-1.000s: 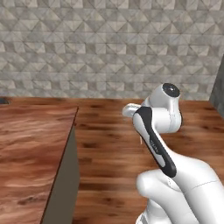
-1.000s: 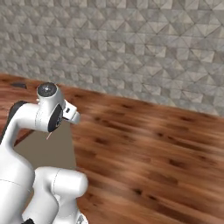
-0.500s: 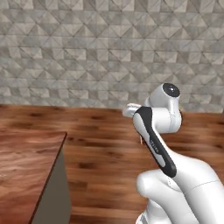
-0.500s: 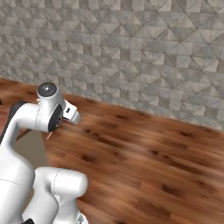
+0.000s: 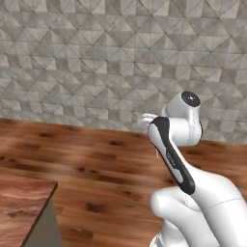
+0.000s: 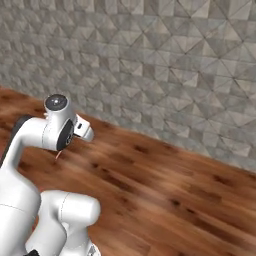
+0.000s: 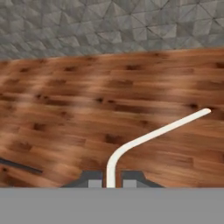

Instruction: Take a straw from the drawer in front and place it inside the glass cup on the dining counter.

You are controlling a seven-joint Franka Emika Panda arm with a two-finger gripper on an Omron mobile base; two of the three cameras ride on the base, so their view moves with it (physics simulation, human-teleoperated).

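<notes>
In the hand view my gripper (image 7: 110,183) is shut on the straw (image 7: 162,129). The straw is a thin pale stick that rises from between the two dark fingertips (image 7: 94,180), bends, and runs up to the right over the floor. My arm is folded high above the base, with the hand (image 6: 82,130) pointing forward and down. A short sliver of the straw (image 6: 58,155) shows below the hand. The drawer and the glass cup are out of view. I cannot tell whether the wood slab at lower left is the dining counter.
A corner of a reddish-brown wood-topped counter (image 5: 21,207) with a grey side sits at the lower left. Wood-plank floor (image 5: 96,159) stretches ahead to a grey patterned tile wall (image 5: 96,58). A thin dark line (image 7: 19,166) lies low on the left of the hand view.
The whole picture has shifted as the base moves: the counter corner has slid left and down in the left base view and left the right base view. The arm keeps its pose and its grip.
</notes>
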